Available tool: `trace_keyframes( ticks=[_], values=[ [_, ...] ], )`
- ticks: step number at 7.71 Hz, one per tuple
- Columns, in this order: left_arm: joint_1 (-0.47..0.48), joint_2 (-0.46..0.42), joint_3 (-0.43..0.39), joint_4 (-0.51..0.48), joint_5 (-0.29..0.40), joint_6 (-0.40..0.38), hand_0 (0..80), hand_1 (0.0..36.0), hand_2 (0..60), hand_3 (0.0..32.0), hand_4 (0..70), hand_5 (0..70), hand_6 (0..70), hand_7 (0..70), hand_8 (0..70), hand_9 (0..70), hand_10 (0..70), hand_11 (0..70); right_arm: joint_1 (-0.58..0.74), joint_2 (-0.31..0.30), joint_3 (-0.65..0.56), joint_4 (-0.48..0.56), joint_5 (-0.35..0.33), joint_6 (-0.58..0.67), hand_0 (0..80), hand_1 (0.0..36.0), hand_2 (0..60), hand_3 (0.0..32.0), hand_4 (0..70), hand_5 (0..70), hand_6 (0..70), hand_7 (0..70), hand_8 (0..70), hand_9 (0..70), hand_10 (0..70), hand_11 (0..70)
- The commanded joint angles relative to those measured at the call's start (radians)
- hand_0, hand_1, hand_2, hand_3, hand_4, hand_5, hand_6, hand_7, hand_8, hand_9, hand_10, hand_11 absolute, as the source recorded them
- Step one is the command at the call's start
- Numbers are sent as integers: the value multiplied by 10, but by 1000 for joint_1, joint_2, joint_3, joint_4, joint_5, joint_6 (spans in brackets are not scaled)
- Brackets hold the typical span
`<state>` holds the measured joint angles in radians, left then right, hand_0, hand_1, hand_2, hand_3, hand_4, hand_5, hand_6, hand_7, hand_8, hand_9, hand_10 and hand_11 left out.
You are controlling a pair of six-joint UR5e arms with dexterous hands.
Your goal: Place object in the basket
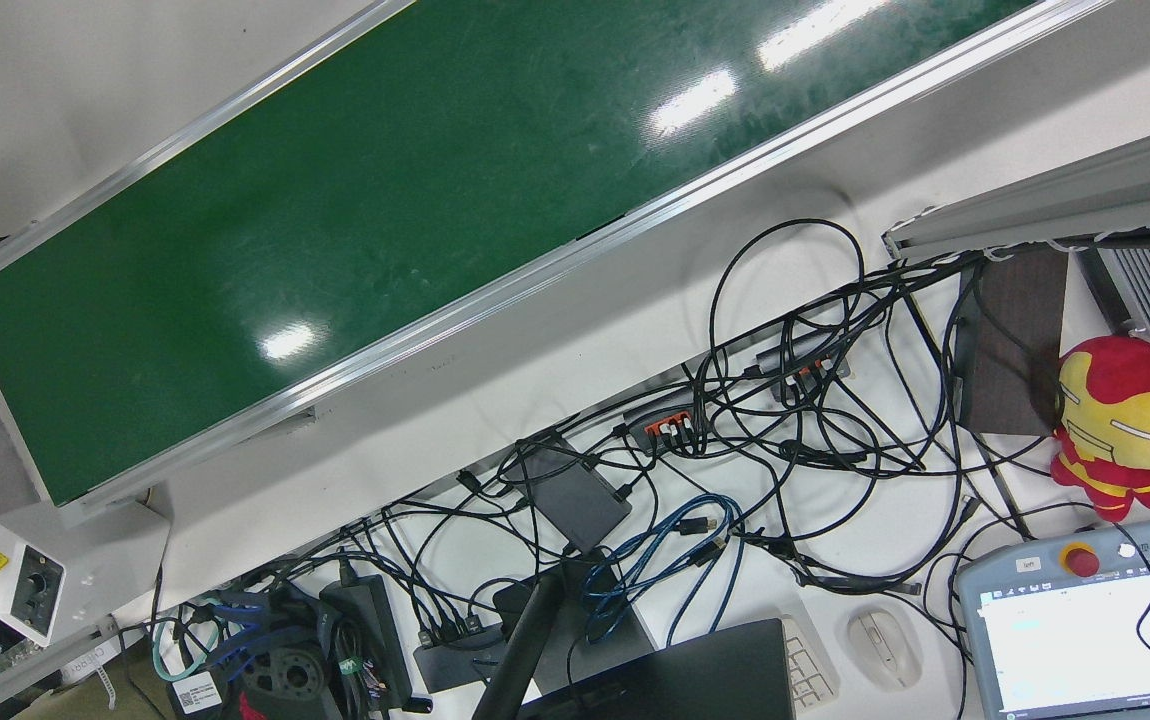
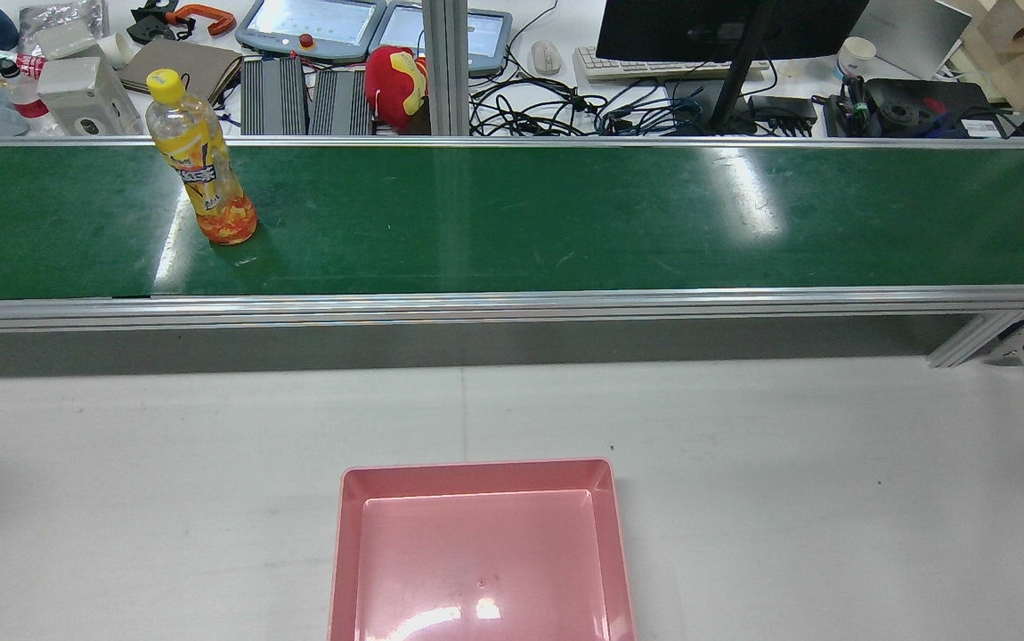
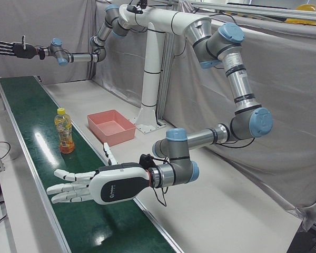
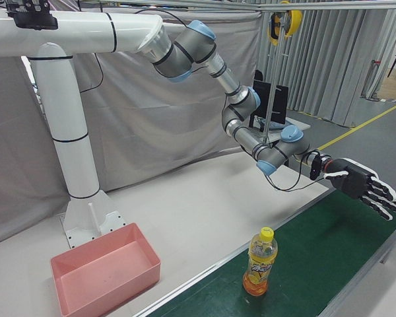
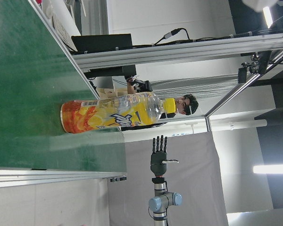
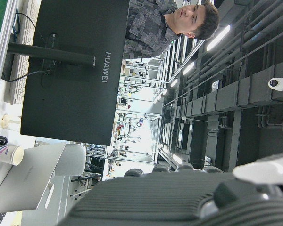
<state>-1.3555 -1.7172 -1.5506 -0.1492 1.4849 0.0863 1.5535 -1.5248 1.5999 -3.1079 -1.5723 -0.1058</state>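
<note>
Hands hover flat, fingers spread: left hand (image 3: 89, 187) near bottle (image 3: 63, 130), right hand (image 3: 13, 49) far.

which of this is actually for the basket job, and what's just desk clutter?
For the job:
- bottle, upright on the green belt
- pink basket, empty
- left hand and right hand, both open

Lying about:
- plush toy
- cable tangle
- mouse
- teach pendant
- monitor

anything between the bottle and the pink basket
In the rear view, between the bottle and the pink basket: bare green belt, its metal rail, then bare white table.
</note>
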Motion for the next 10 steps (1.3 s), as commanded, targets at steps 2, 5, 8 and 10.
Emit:
trace_keyframes(
  ticks=[2, 5, 8, 10],
  values=[
    [6, 1, -59, 32, 2, 12, 617, 170, 0, 0, 71, 220, 0, 35, 0, 0, 49, 98, -1, 0, 0, 0, 0, 0, 0, 0, 0, 0, 0, 0, 0, 0, 0, 0, 0, 0],
    [115, -5, -204, 146, -5, 85, 692, 232, 0, 2, 64, 231, 0, 35, 0, 0, 60, 120, 0, 0, 0, 0, 0, 0, 0, 0, 0, 0, 0, 0, 0, 0, 0, 0, 0, 0],
    [248, -25, -204, 152, -87, 131, 781, 287, 30, 8, 57, 216, 0, 41, 0, 0, 80, 152, -1, 0, 0, 0, 0, 0, 0, 0, 0, 0, 0, 0, 0, 0, 0, 0, 0, 0],
    [309, -50, -206, 157, -176, 148, 673, 233, 0, 8, 59, 219, 0, 35, 0, 0, 72, 137, -1, 0, 0, 0, 0, 0, 0, 0, 0, 0, 0, 0, 0, 0, 0, 0, 0, 0]
  ],
)
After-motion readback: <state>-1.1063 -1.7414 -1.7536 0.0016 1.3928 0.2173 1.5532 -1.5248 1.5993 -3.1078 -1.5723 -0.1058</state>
